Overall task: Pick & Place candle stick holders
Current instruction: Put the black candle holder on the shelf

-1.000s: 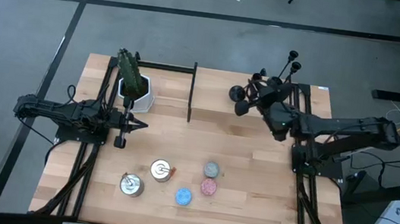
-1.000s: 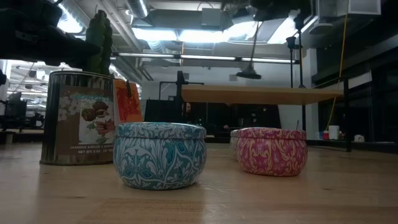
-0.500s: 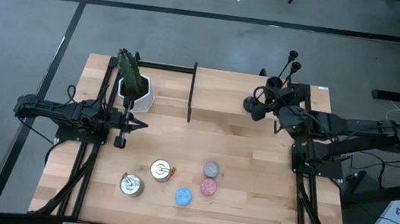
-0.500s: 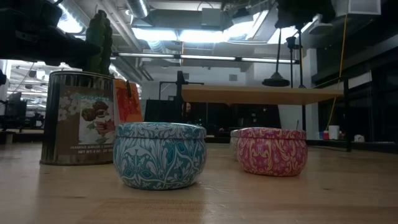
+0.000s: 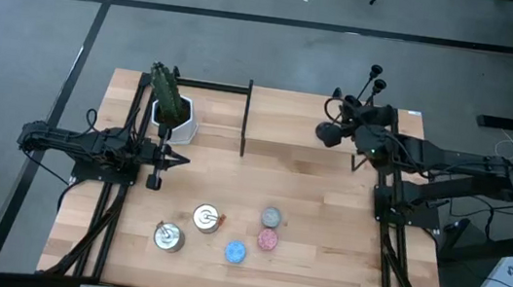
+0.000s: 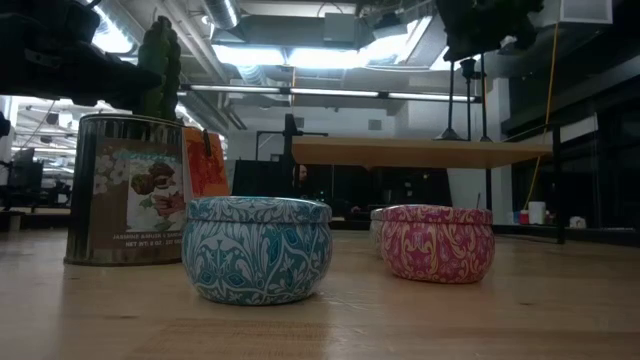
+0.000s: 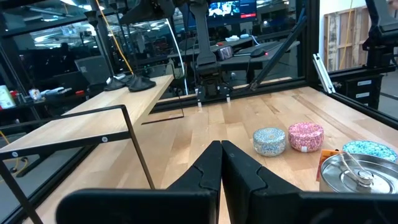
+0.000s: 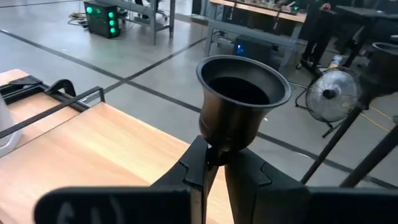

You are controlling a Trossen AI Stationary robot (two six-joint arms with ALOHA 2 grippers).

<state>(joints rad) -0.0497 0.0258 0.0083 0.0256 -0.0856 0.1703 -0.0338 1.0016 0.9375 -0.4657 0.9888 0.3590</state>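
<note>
A matte black candle stick holder (image 8: 242, 102), thin-stemmed and cup-topped, is pinched by the right gripper (image 8: 214, 163) over the raised shelf (image 5: 335, 139) at the table's far right edge; the left gripper (image 7: 221, 163) is pressed together.

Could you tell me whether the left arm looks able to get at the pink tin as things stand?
Probably yes. The left gripper hangs idle with jaws shut at the table's left side, and bare wood lies between it and the pink tin; only the silver tin sits near that path.
</note>
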